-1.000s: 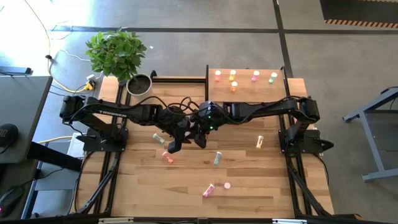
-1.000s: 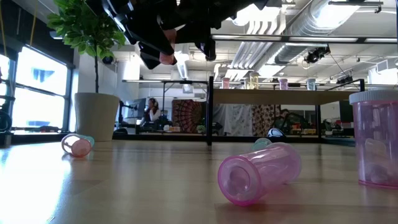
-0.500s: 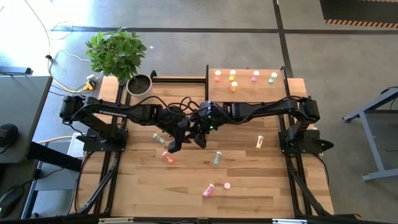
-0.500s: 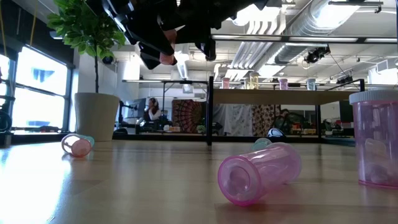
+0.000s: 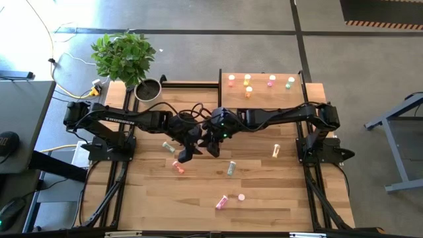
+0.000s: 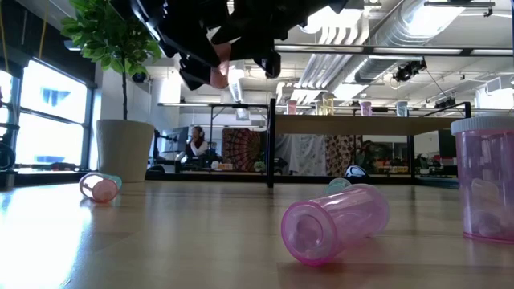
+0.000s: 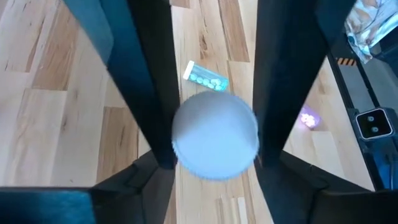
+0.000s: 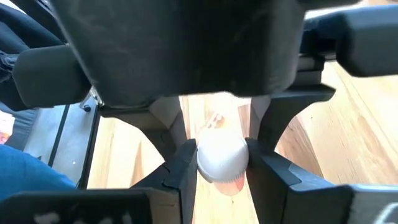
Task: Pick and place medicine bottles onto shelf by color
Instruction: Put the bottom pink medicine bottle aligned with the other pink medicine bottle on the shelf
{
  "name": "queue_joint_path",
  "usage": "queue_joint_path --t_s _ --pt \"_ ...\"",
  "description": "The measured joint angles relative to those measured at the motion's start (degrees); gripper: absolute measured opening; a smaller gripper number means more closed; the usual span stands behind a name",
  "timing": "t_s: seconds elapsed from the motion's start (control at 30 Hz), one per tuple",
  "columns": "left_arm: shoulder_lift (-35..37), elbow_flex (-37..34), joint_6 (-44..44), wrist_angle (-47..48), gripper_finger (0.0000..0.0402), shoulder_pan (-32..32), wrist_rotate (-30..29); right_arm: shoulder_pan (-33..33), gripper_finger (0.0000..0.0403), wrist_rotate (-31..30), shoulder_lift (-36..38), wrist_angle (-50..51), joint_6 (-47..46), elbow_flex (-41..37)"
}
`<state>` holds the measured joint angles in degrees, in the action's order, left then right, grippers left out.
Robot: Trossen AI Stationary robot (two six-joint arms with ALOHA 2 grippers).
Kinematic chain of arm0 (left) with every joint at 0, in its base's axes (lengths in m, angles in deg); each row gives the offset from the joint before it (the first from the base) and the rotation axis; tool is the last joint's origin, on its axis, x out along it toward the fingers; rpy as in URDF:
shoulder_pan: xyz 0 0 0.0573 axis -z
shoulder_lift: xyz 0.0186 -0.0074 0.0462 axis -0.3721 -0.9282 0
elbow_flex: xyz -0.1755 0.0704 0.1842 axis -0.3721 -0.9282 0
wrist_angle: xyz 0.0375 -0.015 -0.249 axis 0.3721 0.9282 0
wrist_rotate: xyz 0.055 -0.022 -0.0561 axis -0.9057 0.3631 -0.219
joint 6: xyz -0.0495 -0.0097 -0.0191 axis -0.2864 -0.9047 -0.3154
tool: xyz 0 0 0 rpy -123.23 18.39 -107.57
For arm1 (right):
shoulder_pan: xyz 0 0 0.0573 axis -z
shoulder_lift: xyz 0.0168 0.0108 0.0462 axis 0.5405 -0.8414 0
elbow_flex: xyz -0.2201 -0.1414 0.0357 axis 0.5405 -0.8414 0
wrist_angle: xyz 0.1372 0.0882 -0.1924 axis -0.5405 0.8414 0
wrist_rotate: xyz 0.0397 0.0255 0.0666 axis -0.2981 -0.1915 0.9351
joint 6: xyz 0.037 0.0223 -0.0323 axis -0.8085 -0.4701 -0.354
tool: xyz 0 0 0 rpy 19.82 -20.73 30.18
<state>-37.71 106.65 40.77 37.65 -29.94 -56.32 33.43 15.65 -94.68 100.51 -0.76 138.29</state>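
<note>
I see my right gripper (image 8: 222, 163) pinching a white-capped bottle (image 8: 221, 158); left gripper (image 7: 214, 134) fingers flank it, grip unclear.

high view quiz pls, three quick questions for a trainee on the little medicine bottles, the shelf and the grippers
1. How many small pastel cylindrical medicine bottles stand on the light-wood raised shelf?
2. True or false: the right gripper is shut on a small white-capped bottle.
3. Where do the left gripper and the right gripper meet? A) over the shelf B) above mid-table C) beside the green potted plant

Key: 1) five 2) true 3) B
</note>
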Motion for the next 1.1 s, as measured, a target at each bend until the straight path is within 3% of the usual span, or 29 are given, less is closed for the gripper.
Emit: queue_joint_path --t_s 0.37,1.1 --pt "1.0 0.2 3.0 2.3 0.0219 -2.0 -0.4 0.8 0.0103 -3.5 4.3 6.7 1.0 0.0" --pt "1.2 8.6 5.0 2.4 0.022 -8.7 -0.7 8.8 0.0103 -4.2 14.6 13.3 9.7 0.1"
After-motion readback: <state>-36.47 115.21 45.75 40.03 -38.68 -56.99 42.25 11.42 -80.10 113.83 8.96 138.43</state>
